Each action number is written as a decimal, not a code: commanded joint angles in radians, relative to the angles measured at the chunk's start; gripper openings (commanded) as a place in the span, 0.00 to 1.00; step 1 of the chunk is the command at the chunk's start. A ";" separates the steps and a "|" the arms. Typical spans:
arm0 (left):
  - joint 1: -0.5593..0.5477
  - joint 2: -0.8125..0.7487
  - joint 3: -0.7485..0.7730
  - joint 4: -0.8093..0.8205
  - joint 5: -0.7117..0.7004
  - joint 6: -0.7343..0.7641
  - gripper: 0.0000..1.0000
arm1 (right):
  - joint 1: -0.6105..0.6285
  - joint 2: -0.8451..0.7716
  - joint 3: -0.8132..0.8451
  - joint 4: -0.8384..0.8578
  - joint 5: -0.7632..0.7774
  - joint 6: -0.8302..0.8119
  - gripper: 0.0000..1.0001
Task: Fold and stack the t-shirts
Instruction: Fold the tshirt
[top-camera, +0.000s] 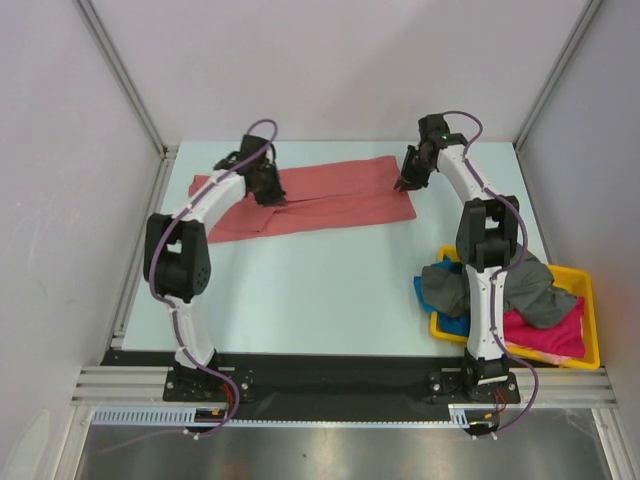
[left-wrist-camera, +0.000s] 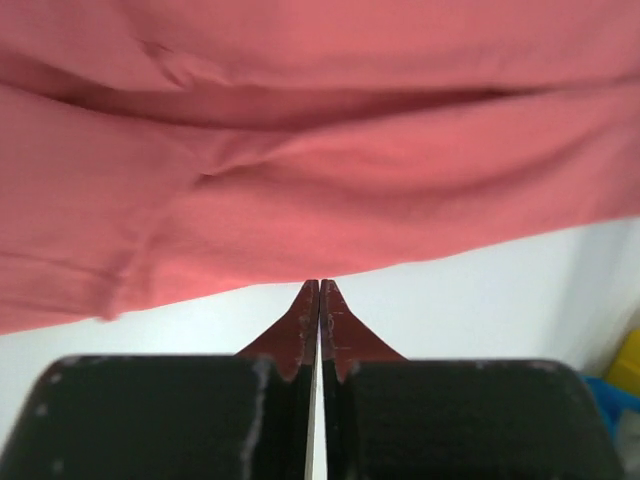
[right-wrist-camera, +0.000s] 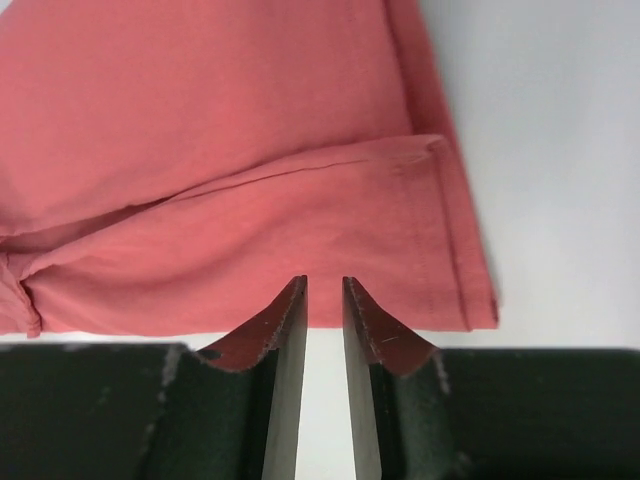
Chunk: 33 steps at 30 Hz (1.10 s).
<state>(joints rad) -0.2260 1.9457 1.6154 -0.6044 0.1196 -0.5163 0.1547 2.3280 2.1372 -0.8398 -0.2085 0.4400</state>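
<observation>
Where the left arm stands: from its base at the near edge it rises to a bent elbow, then the forearm runs away and inward, with the wrist tipped down over the left part of the cloth.
Left gripper (top-camera: 268, 190): jaws pressed together, only a hairline between them. The tips sit right at the near edge of the salmon-red t-shirt (top-camera: 330, 195). No cloth is pinched there.
Right arm: it goes up from its base beside the yellow tray (top-camera: 590, 330), then leans away and inward, with the wrist angled down at the right end of the same shirt.
Right gripper (right-wrist-camera: 325, 280): jaws a narrow slit apart, with pale table (top-camera: 320, 290) showing between them. The tips are over the folded near right corner of the shirt, and nothing is clamped.
Salmon-red t-shirt: it lies flat as a long band across the far part of the table, between the two grippers. One layer is folded over another, and a piece juts toward the near side at its left end.
Other t-shirts: the dark grey t-shirt (top-camera: 530, 290), blue t-shirt (top-camera: 425, 290) and magenta t-shirt (top-camera: 555, 335) are heaped in the tray. The grey and the blue spill over its left rim.
</observation>
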 joint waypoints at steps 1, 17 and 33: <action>-0.068 0.054 0.027 0.026 -0.040 -0.019 0.00 | -0.024 0.010 0.018 0.001 -0.008 -0.004 0.25; -0.151 0.268 0.193 -0.008 -0.373 -0.014 0.00 | -0.023 -0.013 -0.046 0.001 0.015 -0.026 0.25; -0.072 0.426 0.403 -0.048 -0.385 0.042 0.01 | -0.015 0.004 -0.031 0.008 -0.002 -0.014 0.28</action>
<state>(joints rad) -0.3099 2.3592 1.9579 -0.6426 -0.2337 -0.5114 0.1337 2.3363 2.0769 -0.8398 -0.2016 0.4286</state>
